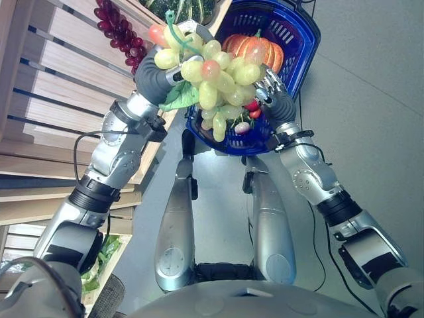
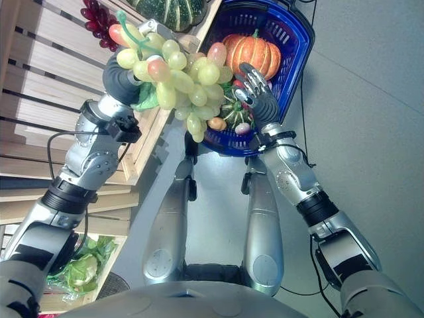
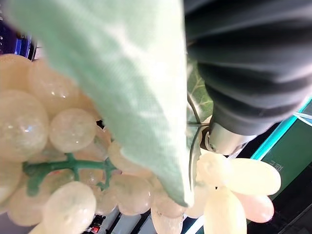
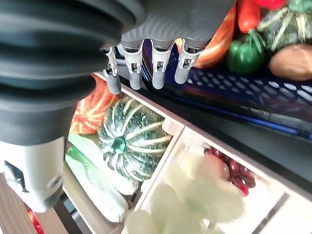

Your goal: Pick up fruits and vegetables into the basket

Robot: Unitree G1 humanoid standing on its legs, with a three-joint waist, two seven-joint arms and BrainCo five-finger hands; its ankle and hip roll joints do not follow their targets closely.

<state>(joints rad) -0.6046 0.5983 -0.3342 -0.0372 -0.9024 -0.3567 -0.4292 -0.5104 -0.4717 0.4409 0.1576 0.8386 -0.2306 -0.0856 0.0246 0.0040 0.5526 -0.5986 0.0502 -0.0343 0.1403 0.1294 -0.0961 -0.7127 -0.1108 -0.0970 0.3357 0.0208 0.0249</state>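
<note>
- While the left hand is curled round the top of the green grape bunch, the bunch hangs from it in the air, just beside the near rim of the blue basket and not yet inside.
- At the fruit, the fabric leaf lies against the hand's dark cover in the left wrist view, with pale grapes crowding below it.
- Just across the bunch, the right hand is raised with fingers straight and spread, holding nothing; it sits over the basket's right side, with the grapes to its left.
- Beyond the right hand, the basket already holds an orange pumpkin; the right wrist view adds a green pepper, something red and a brown piece.
- So part of the job looks done: several items are in, and this bunch is, by my reading, 1 short carry and a release from joining them.
- Behind the left hand, the wooden shelf still carries dark red grapes, a striped green squash and pale green produce beside it, so picking is left to do.
- Low by the left arm, leafy greens also sit on the shelf, uncollected.
</note>
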